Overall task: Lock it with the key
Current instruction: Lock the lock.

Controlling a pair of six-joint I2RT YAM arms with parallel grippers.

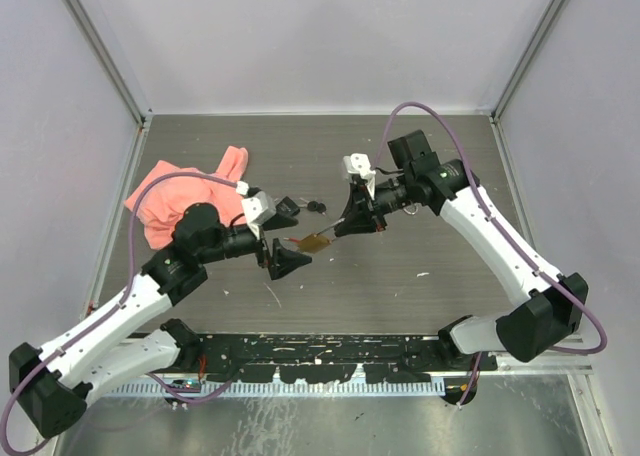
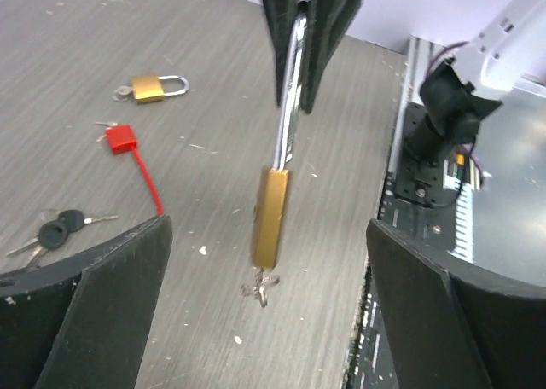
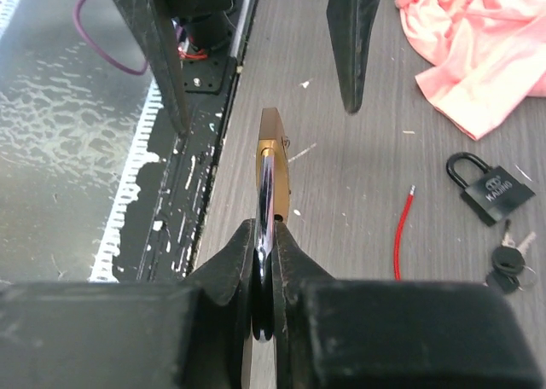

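Brass padlock hangs between the wide-spread jaws of the left gripper, touching neither, with clear gaps on both sides and bare grey table behind it. The right gripper pinches its silver shackle, jaws narrow. The body is slim and rectangular, with a small key in its far end. A red padlock and loose keys lie beyond one jaw.

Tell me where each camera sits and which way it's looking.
Top: above and behind, looking down at the table; left arm and right arm show.
Left wrist: looks out through the open left gripper at the padlock.
Right wrist: looks along the right gripper, shut on the padlock's shackle.
Both wrist views share the padlock.
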